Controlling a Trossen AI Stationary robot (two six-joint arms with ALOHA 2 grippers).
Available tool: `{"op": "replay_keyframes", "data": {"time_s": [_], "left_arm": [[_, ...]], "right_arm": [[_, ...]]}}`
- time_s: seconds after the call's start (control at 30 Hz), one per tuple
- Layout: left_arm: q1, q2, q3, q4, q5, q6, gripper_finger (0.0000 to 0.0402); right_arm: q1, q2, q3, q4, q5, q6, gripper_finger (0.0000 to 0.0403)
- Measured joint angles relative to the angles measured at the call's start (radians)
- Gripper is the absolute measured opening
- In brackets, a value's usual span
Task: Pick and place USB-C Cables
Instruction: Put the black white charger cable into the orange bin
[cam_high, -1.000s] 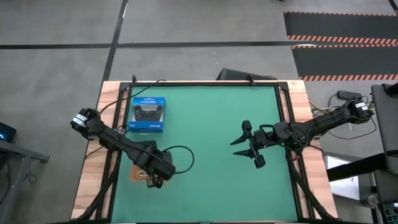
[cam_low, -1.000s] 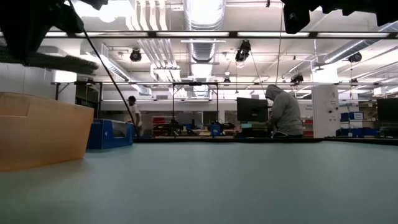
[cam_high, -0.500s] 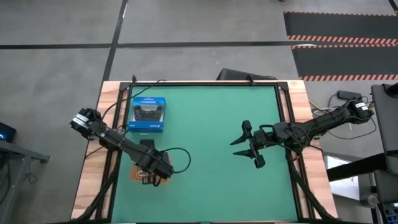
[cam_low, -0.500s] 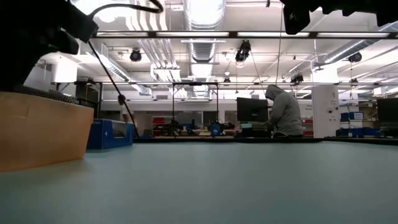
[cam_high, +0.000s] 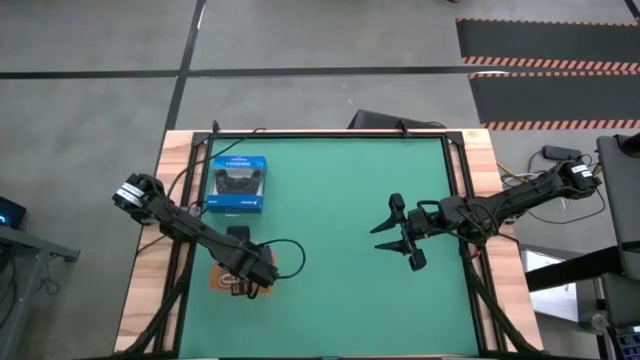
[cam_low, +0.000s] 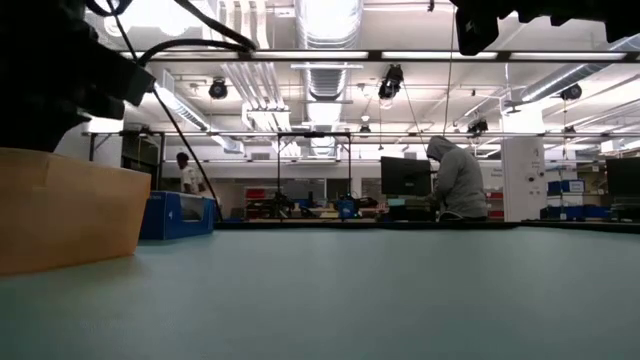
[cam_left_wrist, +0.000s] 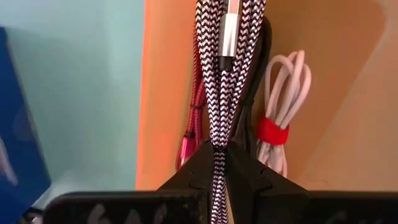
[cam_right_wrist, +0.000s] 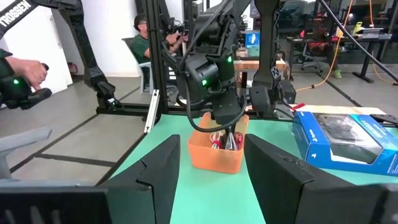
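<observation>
I see the green surface (cam_high: 330, 220) with the blue box (cam_high: 238, 184) near its far left corner. The orange tray (cam_right_wrist: 216, 151) sits at the left edge, and my left gripper (cam_left_wrist: 219, 152) hangs over it, pinched tight on the grey braided cable (cam_left_wrist: 222, 74). Red-pink (cam_left_wrist: 191, 134), white (cam_left_wrist: 280, 109) and black cables (cam_left_wrist: 258, 81) lie inside the tray. My right gripper (cam_high: 400, 233) hovers mid-surface, spread wide, holding nothing.

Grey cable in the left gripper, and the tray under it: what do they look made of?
The grey cable, pinched in the shut left gripper, looks braided fabric, going by its black-and-white zigzag weave; its plug looks like matte silver metal. The tray looks like smooth orange-brown plastic, with a slight sheen, though that is less certain.
</observation>
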Motion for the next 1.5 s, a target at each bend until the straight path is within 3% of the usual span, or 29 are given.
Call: {"op": "replay_keyframes", "data": {"time_s": [0.33, 0.77, 1.5], "left_arm": [[0.0, -0.001, -0.063, 0.066, -0.003, -0.006, 0.0009], [0.0, -0.001, -0.067, 0.066, -0.02, -0.007, 0.0063], [-0.001, -0.002, -0.019, 0.054, 0.001, -0.033, 0.0067]], "right_arm": [[0.0, 0.0, 0.0, -0.001, 0.0, 0.0, 0.0169], [0.0, 0.0, 0.0, -0.004, 0.0, 0.0, 0.0169], [0.0, 0.0, 0.0, -0.014, 0.0, 0.003, 0.0169]]}}
